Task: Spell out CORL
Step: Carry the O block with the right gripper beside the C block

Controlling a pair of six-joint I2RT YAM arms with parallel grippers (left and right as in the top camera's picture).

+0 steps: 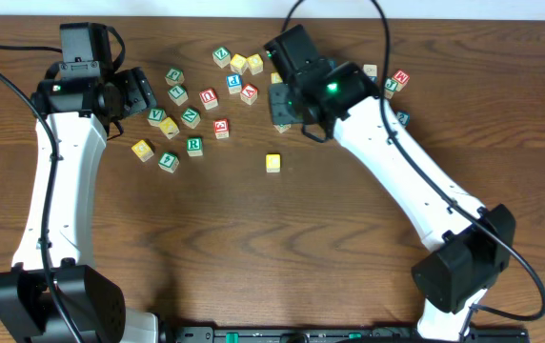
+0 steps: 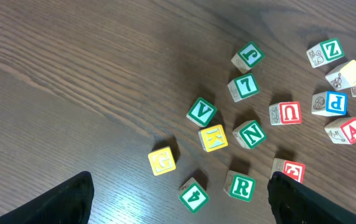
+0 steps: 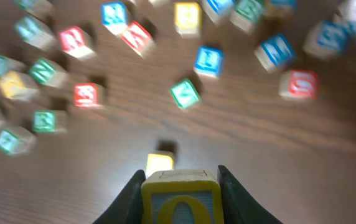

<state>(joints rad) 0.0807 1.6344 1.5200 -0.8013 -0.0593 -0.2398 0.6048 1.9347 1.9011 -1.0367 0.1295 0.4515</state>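
1. Currently the right gripper [image 3: 181, 190] has its fingers [image 3: 127, 196] closed on a yellow O block [image 3: 181, 206].
2. Just ahead lies a lone yellow block [image 3: 160, 163], its letter unreadable.
3. The blurred wrist view suggests speed. A hasty placement could knock that lone block or land the O crooked.
4. The left gripper [image 2: 183, 204] hangs spread wide and empty over the cluster, beside the green R block [image 2: 240, 186].

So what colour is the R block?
The R block is green, clearest in the left wrist view.
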